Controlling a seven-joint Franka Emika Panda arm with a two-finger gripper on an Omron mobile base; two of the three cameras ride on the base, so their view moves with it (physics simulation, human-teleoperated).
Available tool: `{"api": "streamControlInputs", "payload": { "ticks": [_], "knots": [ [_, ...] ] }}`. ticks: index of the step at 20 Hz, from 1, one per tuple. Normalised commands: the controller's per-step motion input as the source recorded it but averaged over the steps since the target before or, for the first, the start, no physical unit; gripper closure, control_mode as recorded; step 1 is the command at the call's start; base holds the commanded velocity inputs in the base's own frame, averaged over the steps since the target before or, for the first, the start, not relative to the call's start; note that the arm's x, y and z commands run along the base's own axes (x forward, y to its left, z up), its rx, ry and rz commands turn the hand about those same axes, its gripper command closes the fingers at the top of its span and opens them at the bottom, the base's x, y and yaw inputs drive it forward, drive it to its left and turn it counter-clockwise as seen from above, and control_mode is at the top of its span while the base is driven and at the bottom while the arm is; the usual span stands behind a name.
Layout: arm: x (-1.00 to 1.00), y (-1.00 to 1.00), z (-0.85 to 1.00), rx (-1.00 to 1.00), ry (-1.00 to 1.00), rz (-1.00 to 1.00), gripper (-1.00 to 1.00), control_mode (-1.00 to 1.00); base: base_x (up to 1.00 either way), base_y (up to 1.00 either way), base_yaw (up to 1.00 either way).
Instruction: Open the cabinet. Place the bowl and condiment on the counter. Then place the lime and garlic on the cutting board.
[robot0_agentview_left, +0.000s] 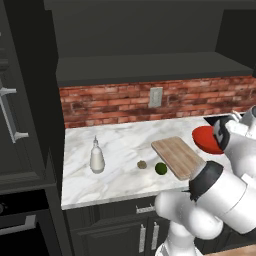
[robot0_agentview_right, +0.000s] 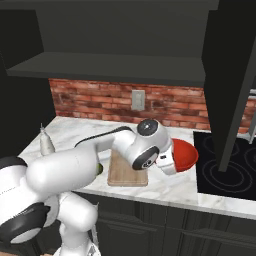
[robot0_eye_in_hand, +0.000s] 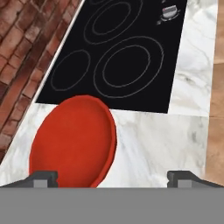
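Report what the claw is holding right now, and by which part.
Nothing is held. The claw is open, its fingertips wide apart above the counter, with the red bowl resting on the marble beside the stovetop.

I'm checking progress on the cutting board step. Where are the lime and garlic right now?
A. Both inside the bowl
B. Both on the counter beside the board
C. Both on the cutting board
B: the lime and garlic lie on the counter left of the bare cutting board.
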Motion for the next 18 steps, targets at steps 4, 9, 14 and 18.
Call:
{"api": "streamControlInputs", "payload": {
  "ticks": [4,9,14,18],
  "knots": [
    [-0.48,0.1,0.15,0.0,0.0,0.04,-1.0,-1.0,0.0,0.0,0.0],
    [-0.55,0.12,0.0,0.0,0.0,0.1,-1.0,-1.0,0.0,0.0,0.0],
    [-0.67,0.07,0.0,0.0,-0.13,0.06,-1.0,-1.0,0.0,0.0,0.0],
    [-0.23,0.24,0.04,0.0,-0.06,0.14,-1.0,-1.0,0.0,0.0,0.0]
  ]
}}
